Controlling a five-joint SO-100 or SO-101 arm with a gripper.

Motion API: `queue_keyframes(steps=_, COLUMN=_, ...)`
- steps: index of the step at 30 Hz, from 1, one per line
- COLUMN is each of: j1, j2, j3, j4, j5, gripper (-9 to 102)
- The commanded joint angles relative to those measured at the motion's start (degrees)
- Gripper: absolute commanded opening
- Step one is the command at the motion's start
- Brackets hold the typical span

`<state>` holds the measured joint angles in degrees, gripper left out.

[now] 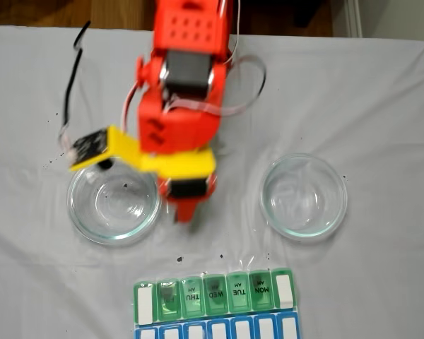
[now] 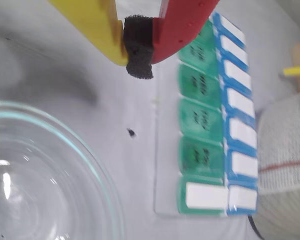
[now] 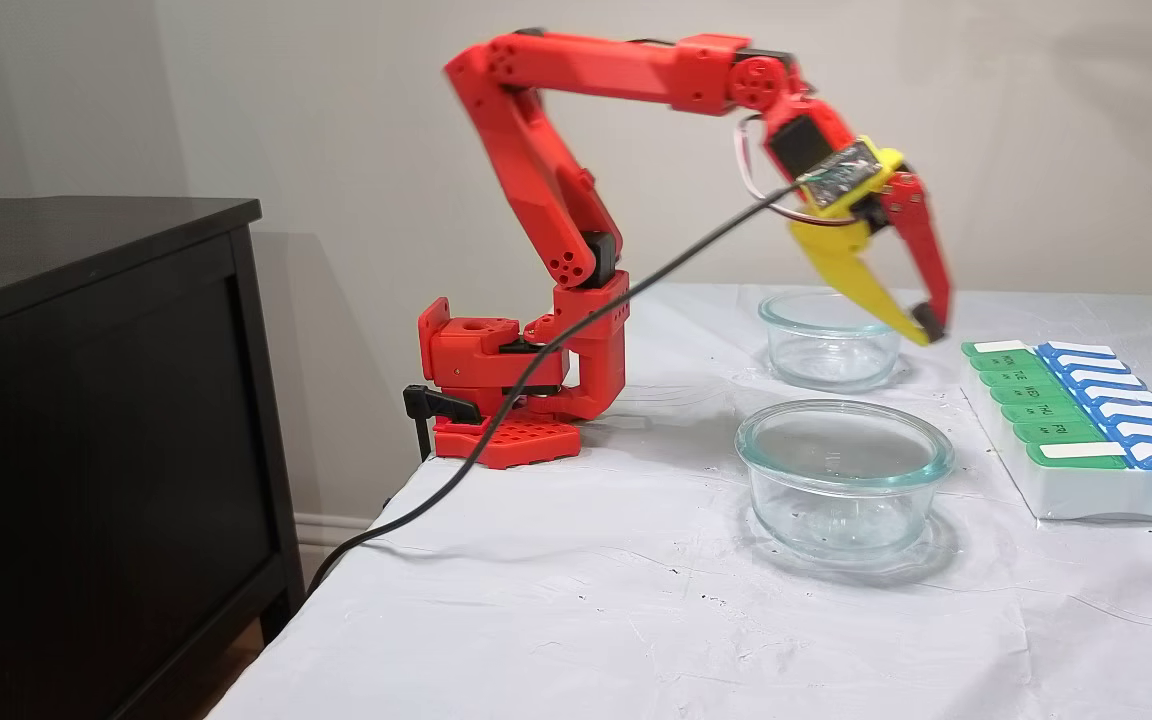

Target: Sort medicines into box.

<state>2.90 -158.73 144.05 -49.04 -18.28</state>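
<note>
In a fixed view from above, the clear round glass dish (image 1: 114,202) lies to the left of the flat pill organiser with translucent green lids and a blue row (image 1: 215,305), farther up the white tablecloth (image 1: 381,106). The red and yellow two-finger gripper (image 1: 186,217) hangs between this dish and a second clear round glass dish (image 1: 304,195), above the cloth just short of the organiser's green row. That second dish sits up and to the right of the organiser.

In the wrist view the yellow and red fingers meet on the black foam pad (image 2: 139,47) at their tips, pressed together, with nothing seen pinched between them. The organiser (image 2: 210,125) lies just right of the tips, its green lids down.

In a fixed view from the side, the gripper (image 3: 921,328) hovers in the air left of the organiser (image 3: 1086,420), not touching it. No balls can be made out in the dishes, and the green lids hide whatever the organiser holds.
</note>
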Motion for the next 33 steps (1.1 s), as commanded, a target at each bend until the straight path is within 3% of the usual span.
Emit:
queue_keyframes(steps=1, j1=-1.41, j2=-22.24, j3=7.47, j4=-7.38, j5=-4.57, gripper=0)
queue_keyframes(steps=9, j1=-5.45, j2=-24.96, j3=12.83, j4=-19.51, j5=-12.48, gripper=0)
queue_keyframes(steps=19, j1=-16.08, j2=-24.87, j3=27.16, j4=-16.52, j5=-5.01, gripper=0)
queue_keyframes(steps=33, j1=-12.13, j2=-24.87, j3=27.33, j4=-16.08, j5=0.62, gripper=4)
